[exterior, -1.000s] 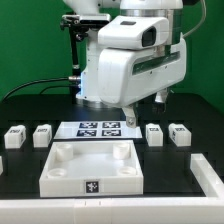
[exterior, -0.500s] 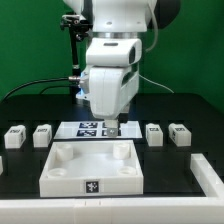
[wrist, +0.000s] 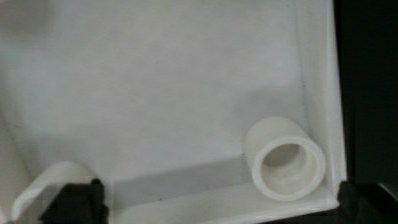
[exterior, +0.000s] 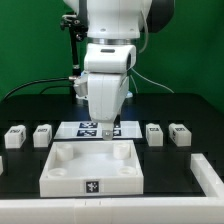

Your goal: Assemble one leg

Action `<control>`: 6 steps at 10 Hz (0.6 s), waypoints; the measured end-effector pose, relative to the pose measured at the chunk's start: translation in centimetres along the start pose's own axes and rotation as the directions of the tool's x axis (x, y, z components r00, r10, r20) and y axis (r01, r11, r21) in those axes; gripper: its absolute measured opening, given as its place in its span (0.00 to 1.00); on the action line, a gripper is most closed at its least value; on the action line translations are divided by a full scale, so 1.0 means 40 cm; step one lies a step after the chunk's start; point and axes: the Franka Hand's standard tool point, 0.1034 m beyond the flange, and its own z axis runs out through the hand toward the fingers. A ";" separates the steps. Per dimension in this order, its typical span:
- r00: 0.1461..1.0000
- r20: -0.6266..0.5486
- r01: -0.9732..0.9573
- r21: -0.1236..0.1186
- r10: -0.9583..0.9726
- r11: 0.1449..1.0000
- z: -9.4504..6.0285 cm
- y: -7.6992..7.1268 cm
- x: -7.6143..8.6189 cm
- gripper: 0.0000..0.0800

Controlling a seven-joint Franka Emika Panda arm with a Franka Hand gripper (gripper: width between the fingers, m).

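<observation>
Four small white legs with tags stand in a row on the black table: two at the exterior view's left (exterior: 15,136) (exterior: 42,133) and two at its right (exterior: 154,133) (exterior: 179,132). The large white board with round corner sockets (exterior: 60,172) lies in front. My gripper (exterior: 108,131) hangs over the board's far edge, pointing down. In the wrist view the gripper (wrist: 217,205) is open and empty, its dark fingertips (wrist: 68,200) wide apart over the board's inside (wrist: 160,90), beside a round socket (wrist: 285,165). No leg shows in the wrist view.
The marker board (exterior: 92,127) lies flat behind the large board, partly hidden by the arm. A white part (exterior: 212,172) sits at the table's front, at the exterior view's right. Cables and a black stand (exterior: 72,50) are behind the arm.
The arm's wrist has swung from the exterior view's right to the centre and now stands upright, with the gripper slightly lower over the board's far edge. The legs have not moved.
</observation>
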 end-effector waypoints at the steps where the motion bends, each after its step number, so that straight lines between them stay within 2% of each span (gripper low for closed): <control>1: 0.993 -0.011 0.116 -0.030 -0.117 0.993 0.020 -0.015 -0.017 0.81; 3: 0.977 -0.019 0.209 -0.050 -0.210 0.977 0.060 -0.081 -0.051 0.81; 5: 0.973 -0.025 0.227 -0.040 -0.228 0.973 0.086 -0.118 -0.065 0.81; 6: 0.974 -0.029 0.222 -0.024 -0.223 0.975 0.103 -0.132 -0.069 0.81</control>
